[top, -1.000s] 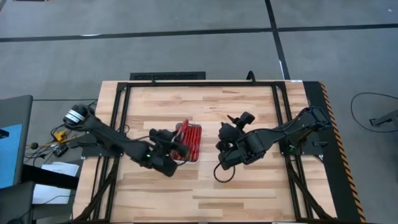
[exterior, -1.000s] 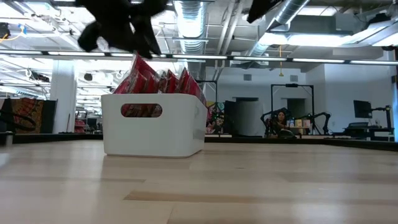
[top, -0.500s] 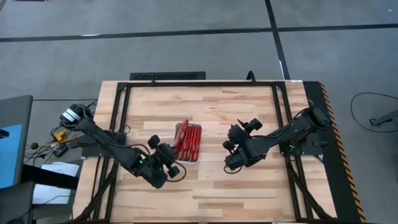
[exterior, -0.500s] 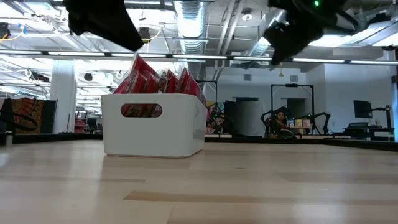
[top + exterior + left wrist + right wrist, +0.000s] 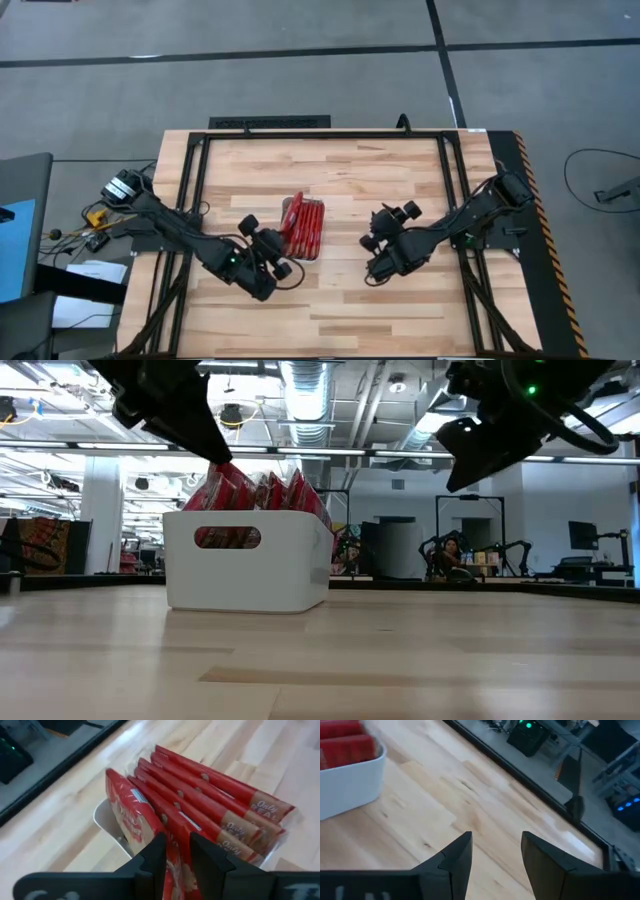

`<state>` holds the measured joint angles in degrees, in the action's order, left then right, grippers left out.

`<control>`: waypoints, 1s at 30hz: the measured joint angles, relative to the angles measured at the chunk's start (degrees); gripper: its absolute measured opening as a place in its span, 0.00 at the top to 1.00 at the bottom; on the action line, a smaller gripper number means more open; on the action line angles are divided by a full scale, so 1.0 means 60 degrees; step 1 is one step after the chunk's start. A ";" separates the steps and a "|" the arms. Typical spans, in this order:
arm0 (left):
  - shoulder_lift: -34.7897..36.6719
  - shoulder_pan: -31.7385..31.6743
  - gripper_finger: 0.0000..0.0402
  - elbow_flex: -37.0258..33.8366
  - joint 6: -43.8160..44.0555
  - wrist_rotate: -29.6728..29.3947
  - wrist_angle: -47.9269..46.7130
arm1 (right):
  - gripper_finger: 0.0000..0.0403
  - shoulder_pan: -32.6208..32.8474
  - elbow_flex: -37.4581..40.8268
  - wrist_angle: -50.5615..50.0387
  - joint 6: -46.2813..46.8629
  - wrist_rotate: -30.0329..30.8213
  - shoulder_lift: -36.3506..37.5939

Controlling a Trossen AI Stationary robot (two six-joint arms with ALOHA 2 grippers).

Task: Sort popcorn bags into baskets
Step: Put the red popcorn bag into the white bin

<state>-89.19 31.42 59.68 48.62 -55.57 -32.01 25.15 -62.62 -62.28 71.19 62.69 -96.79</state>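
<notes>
The popcorn bags (image 5: 200,805) are bright red with pale cream panels carrying red lettering (one shows a small white label). The basket (image 5: 247,572) is plain white, on a table (image 5: 340,300) of light striped wood.

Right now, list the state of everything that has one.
Basket: upright on the table, full.
Bags: standing on edge, packed in the basket.
Left gripper: above the basket's edge, fingers narrowly apart, holding nothing.
Right gripper: open, empty, over bare table.
</notes>
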 joint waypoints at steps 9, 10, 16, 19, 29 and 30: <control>-0.0004 0.0361 0.79 0.1619 -0.1324 -0.0440 -0.1100 | 0.57 -0.0241 0.0947 0.2589 -0.1674 -0.0548 0.0000; 0.0003 0.0361 0.77 0.1782 -0.1299 -0.0399 -0.1366 | 0.58 -0.0273 0.1062 0.2864 -0.1696 -0.0551 0.0000; 0.0011 0.0410 0.54 0.1901 -0.0210 -0.0025 -0.3510 | 0.65 -0.0085 0.1882 0.5375 -0.3903 -0.1261 0.0515; 0.0062 0.0675 0.41 0.1890 0.0677 -0.0447 -0.4460 | 0.67 -0.0012 0.2767 0.7532 -0.5554 -0.2255 0.1302; -0.0004 0.1191 0.27 0.0877 0.0990 -0.1044 -0.2837 | 0.65 -0.0662 0.6090 1.4642 -0.7810 -0.5752 0.3902; 0.0000 0.1178 0.27 0.0759 0.0927 -0.1054 -0.2489 | 0.64 -0.0720 0.6196 1.4710 -0.7742 -0.5766 0.3999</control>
<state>-89.19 38.49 64.24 54.18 -61.89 -46.94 20.82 -25.45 25.98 24.74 28.09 -72.80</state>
